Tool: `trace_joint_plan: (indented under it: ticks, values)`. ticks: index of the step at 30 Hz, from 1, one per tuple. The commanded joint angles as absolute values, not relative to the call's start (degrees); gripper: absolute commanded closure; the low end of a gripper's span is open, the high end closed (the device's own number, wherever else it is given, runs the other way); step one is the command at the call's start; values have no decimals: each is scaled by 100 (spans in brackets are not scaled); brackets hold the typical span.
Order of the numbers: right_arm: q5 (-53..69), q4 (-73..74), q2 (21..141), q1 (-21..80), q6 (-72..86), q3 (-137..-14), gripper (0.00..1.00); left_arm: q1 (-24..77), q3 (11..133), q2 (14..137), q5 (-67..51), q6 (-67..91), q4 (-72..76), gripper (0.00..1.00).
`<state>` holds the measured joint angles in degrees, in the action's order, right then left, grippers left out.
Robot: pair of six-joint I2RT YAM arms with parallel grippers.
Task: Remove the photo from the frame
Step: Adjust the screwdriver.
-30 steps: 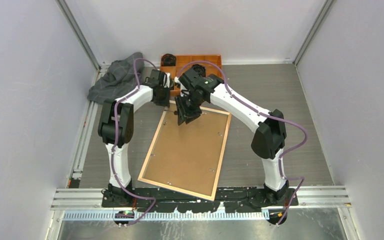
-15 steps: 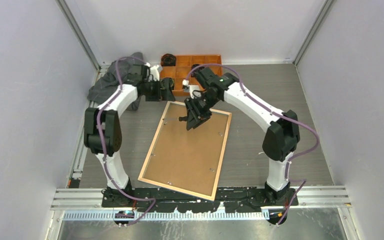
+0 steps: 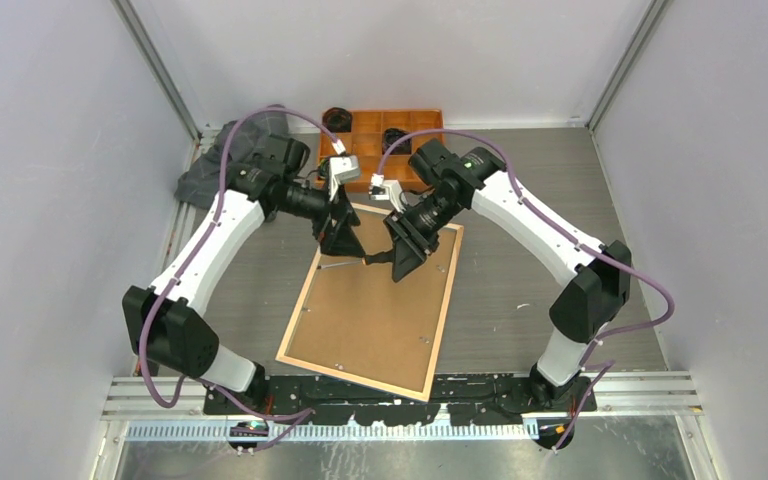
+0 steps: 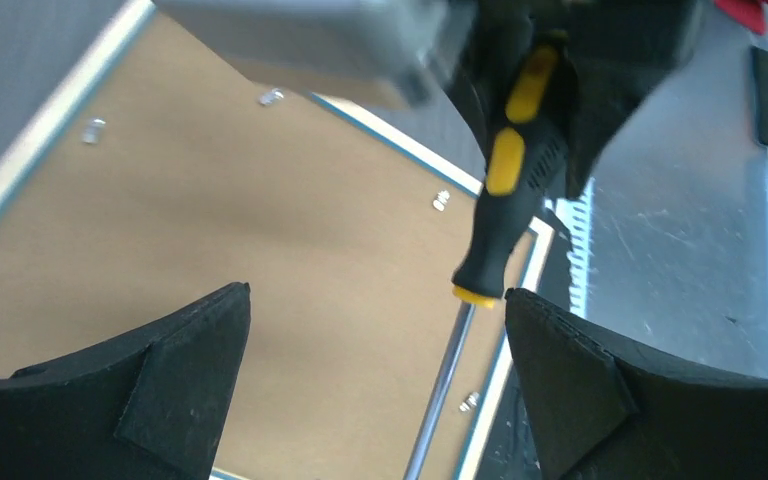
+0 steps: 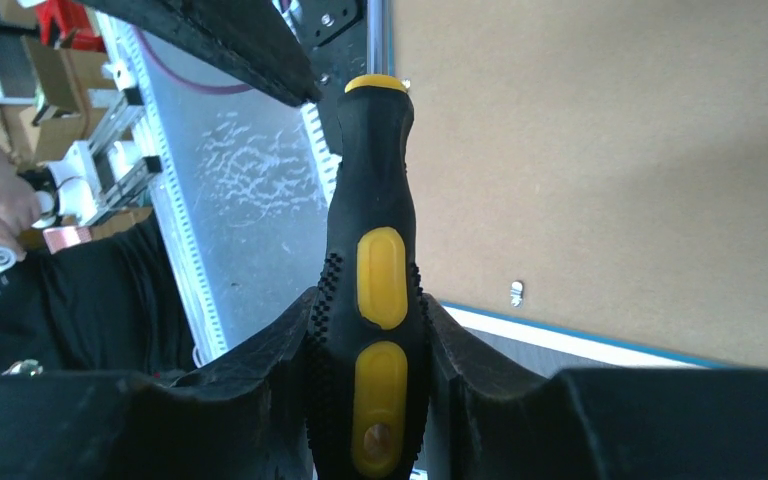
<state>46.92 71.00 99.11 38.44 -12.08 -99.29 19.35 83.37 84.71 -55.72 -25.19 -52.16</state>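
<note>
Right pincer [image 5: 376, 335] clamps screwdriver [image 5: 375, 200] over frame [image 3: 446, 300]

I log left arm out toward 1 o'clock, left gripper [image 3: 343, 238] spread wide | right arm toward 11 o'clock, right gripper [image 3: 403, 255] clamping screwdriver [image 5: 380, 300]

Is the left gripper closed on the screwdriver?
No, the left gripper stands wide open, and the handle of the screwdriver is clamped in the right gripper.
</note>
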Motion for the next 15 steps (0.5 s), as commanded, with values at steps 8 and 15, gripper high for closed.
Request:
trace_joint_plan:
  ticks: [8,15]
  values:
    - [5725,7671,9380,3518,-2541,-9764,99,2173,8218,8446,-6410,-4457,-7447,4]
    - [5716,7425,9440,3514,-2321,-9741,99,2553,8197,8584,-6176,-4426,-7553,44]
